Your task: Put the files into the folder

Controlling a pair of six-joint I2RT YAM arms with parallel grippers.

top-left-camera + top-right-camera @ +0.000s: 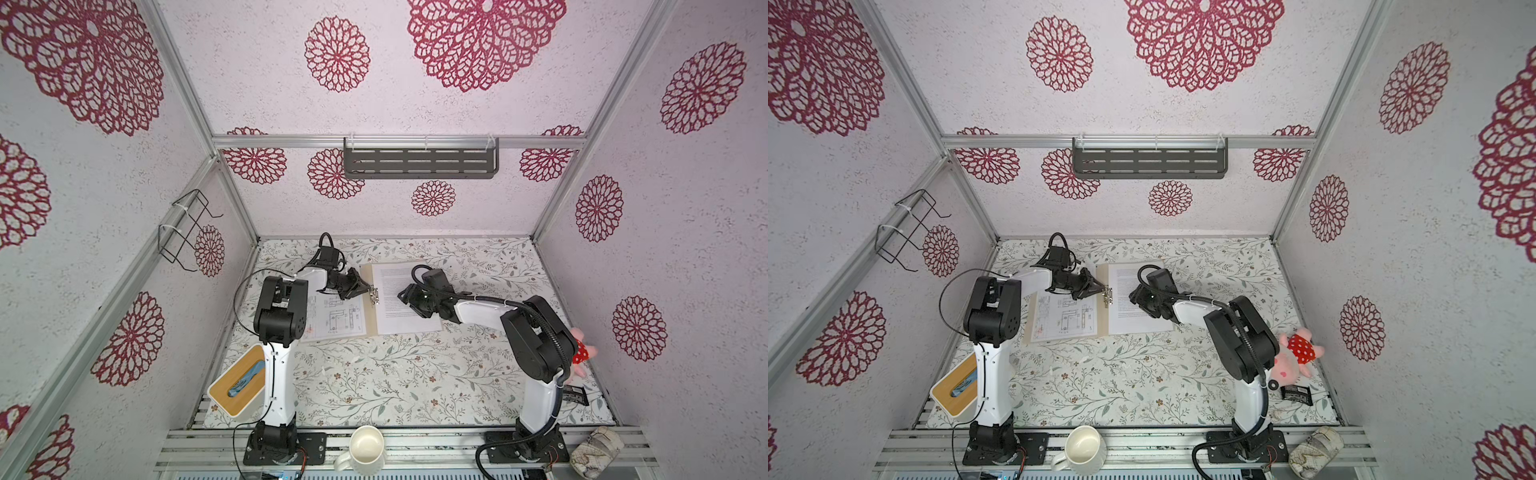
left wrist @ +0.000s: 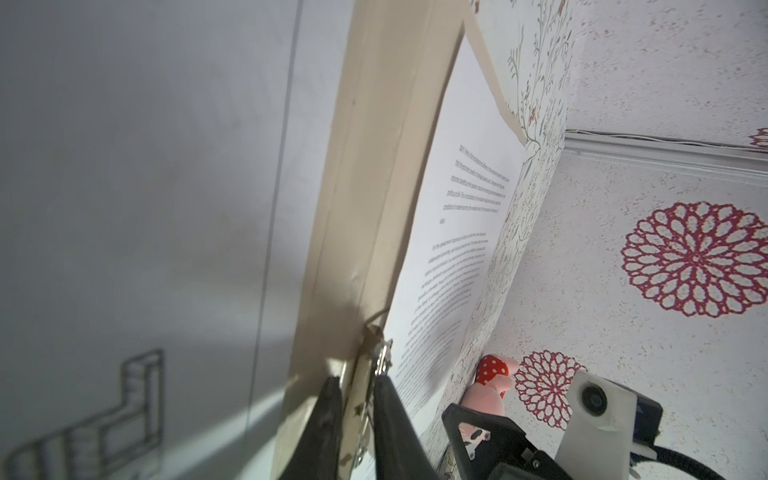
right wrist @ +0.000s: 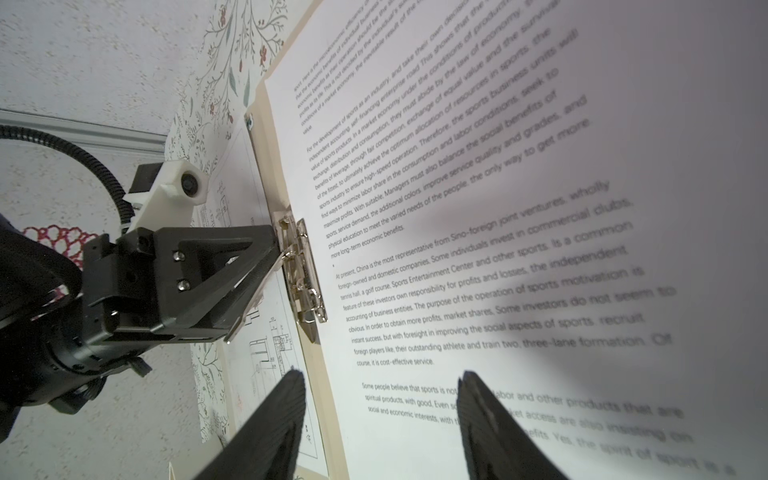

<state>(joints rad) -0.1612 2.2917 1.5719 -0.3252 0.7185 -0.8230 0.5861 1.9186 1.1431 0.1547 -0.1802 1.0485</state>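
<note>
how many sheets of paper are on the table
2. The printed text sheet lies on the right half of the open folder; the drawing sheet lies on its left half. Others could be hidden beneath them.

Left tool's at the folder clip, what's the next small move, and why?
Probably raise the lever of the metal clip with the left tool: it pinches the clip, the text sheet lies with its edge beside the clip, not under it, and the open right tool hovers over that sheet.

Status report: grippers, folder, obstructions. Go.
Left gripper shut on clip. Right gripper open over text sheet. Folder open flat, drawing sheet left, text sheet right. No obstruction seen.
</note>
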